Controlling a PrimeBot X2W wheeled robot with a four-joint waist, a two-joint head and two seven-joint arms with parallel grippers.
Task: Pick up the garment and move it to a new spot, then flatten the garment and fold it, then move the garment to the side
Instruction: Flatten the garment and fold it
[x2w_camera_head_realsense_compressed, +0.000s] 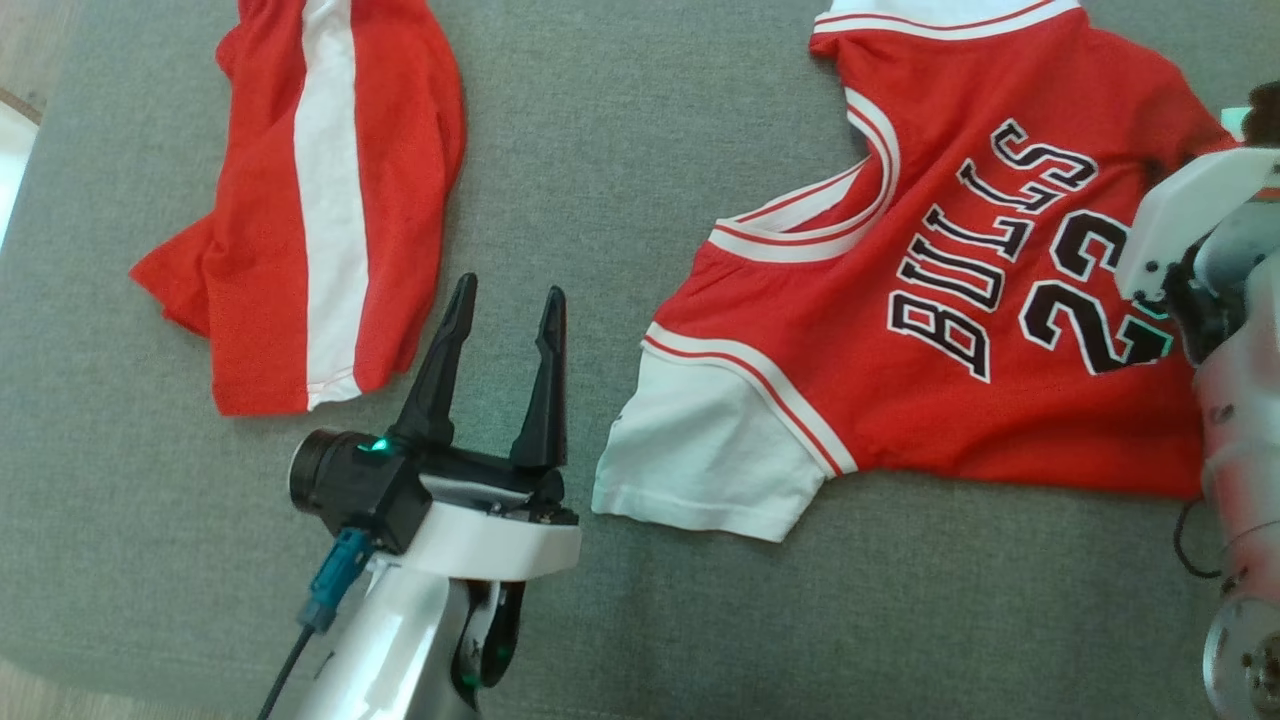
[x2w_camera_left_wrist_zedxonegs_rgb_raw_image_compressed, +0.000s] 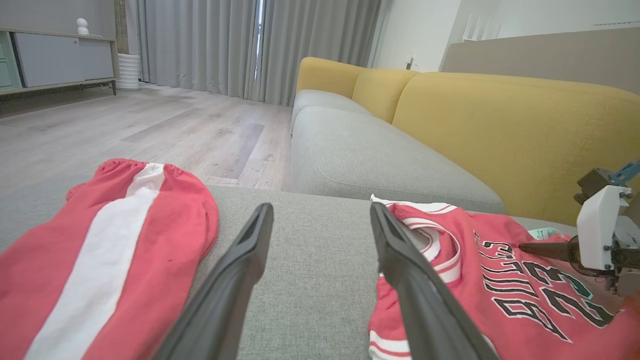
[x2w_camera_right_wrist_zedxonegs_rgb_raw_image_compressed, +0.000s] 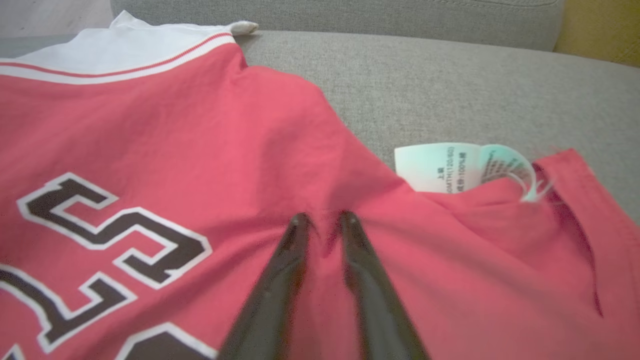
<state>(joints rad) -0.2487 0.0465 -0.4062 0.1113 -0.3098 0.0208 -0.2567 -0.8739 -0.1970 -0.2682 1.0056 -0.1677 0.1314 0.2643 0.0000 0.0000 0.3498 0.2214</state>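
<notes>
The right gripper (x2w_camera_right_wrist_zedxonegs_rgb_raw_image_compressed: 322, 220) pinches a fold of the red, white-sleeved Bulls jersey (x2w_camera_head_realsense_compressed: 960, 300) at the frame's right. The left gripper (x2w_camera_head_realsense_compressed: 509, 292) hovers spread wide at lower left.

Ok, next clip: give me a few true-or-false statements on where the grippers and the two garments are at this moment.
1. The left gripper is open above bare cushion, between the shorts and the jersey. True.
2. The right gripper pinches the jersey's white sleeve. False: it pinches red fabric beside the care label.
3. The shorts overlap the jersey. False: they lie apart, with cushion between them.
4. The jersey's lettering reads BULLS. True.
</notes>
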